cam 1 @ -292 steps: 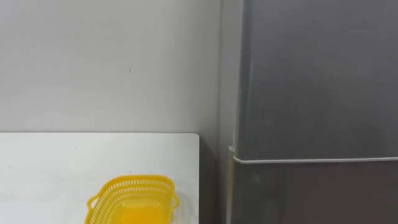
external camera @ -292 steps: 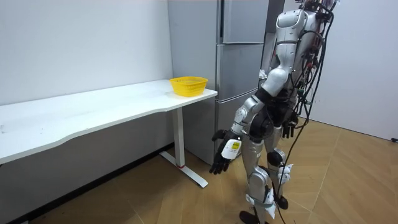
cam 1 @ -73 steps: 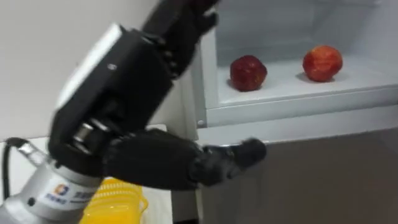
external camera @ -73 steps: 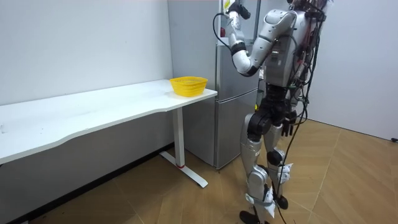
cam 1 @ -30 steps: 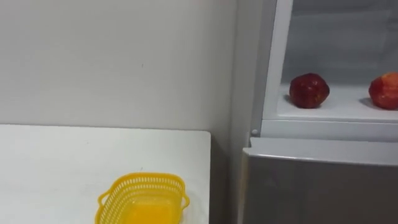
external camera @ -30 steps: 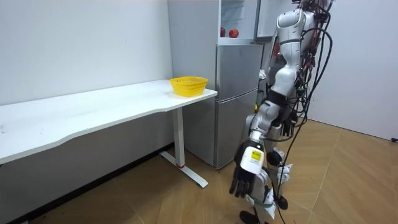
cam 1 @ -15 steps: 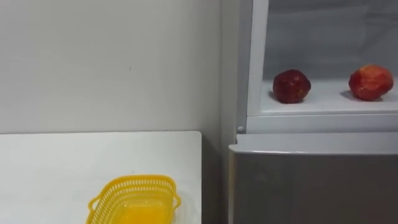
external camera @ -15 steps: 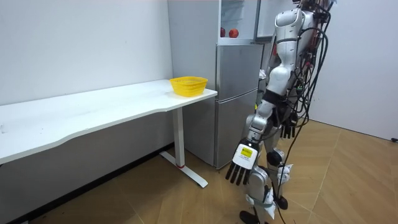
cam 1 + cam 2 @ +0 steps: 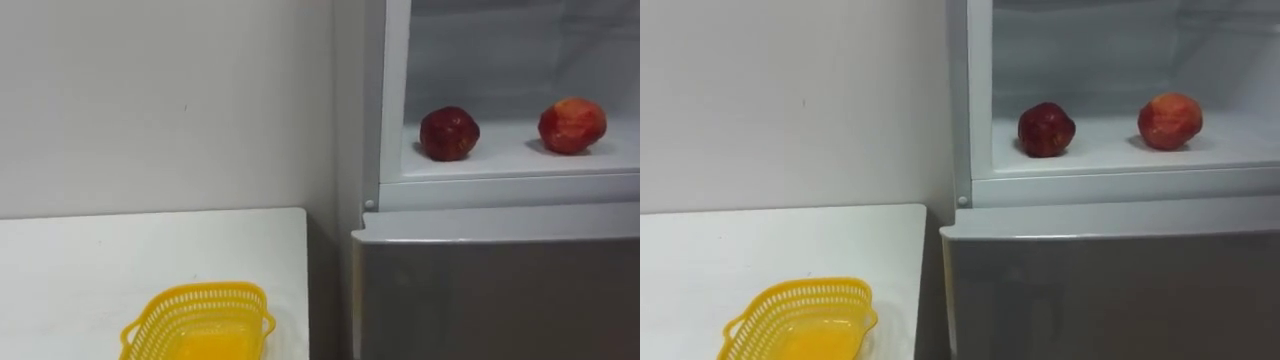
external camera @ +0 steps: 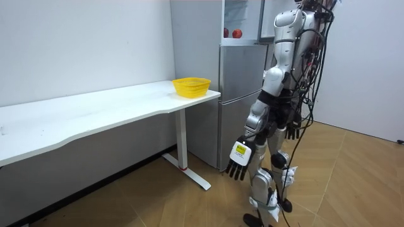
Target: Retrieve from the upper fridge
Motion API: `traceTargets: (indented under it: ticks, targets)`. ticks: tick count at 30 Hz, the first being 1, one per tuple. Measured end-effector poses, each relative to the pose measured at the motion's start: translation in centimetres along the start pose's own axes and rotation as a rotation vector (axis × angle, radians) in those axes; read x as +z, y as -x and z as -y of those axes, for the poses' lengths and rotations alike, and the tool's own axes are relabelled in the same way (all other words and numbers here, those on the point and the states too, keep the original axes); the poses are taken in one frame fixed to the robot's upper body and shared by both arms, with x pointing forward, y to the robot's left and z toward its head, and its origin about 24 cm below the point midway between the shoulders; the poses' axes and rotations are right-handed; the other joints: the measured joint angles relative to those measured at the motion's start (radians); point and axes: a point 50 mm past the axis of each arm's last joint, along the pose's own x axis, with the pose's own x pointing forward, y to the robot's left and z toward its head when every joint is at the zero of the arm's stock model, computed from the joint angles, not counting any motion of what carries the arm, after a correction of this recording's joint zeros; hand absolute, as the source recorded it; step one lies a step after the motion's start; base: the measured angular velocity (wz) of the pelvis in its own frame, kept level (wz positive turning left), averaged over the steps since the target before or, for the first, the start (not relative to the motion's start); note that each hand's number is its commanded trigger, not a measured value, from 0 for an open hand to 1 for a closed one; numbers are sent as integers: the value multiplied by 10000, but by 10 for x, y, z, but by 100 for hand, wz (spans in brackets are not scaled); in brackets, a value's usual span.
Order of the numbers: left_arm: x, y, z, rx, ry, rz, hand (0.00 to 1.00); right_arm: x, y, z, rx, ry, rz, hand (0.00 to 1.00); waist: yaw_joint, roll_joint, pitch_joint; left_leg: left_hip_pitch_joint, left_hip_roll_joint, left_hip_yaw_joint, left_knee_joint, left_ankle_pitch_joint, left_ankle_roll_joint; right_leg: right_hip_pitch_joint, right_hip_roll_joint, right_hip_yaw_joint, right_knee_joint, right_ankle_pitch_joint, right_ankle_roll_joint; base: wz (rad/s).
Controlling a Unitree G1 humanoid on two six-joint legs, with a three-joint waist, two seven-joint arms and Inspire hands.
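Open fridge (image 9: 490, 290), apples (image 9: 449, 133) on shelf (image 9: 510, 152); left hand (image 10: 240, 162) hangs low, fingers apart. Risk: a loose grasp rolls an apple off the shelf edge.

upper fridge (image 9: 500, 190): front open | inside: dark apple (image 9: 449, 134), red apple (image 9: 572, 125) well apart, bare gap between

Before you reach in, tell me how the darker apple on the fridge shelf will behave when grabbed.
The darker apple is round and rests loose on the flat shelf, so a nudge would probably roll it. Its skin looks smooth, so it may slip when gripped. It looks plump, likely firm.
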Motion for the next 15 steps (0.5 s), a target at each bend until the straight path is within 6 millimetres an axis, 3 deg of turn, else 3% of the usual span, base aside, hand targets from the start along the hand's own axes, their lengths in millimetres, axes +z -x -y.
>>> traceTargets:
  ticks: [3, 5, 10, 15]
  targets:
    - [4, 0, 0, 35, -255, 133, 0, 7, 1, 4, -409, -914, 358, 0, -54, -23, 25, -33, 0, 0, -4, 0, 0, -3, 1, 11, -20, 1, -1, 3]
    - [10, 0, 0, 58, -683, 339, 0, 8, 1, 7, -655, -1639, 479, 0, -35, -27, 82, -57, 7, 25, -15, 0, 0, -53, 16, 97, -25, 1, -2, -3]
    - [15, 0, 0, -52, -1099, 569, 0, 20, 3, 11, -638, -4422, 1495, 0, -123, 34, 59, -160, 27, 203, -38, 0, -1, -218, 49, 288, -21, 27, -10, -12]
    - [21, 0, 2, -199, -1114, 856, 0, 36, 6, 14, -654, -4980, 2470, 0, -301, 34, 56, -173, 29, 311, -36, 0, -1, -363, 53, 435, 16, 28, -11, -8]
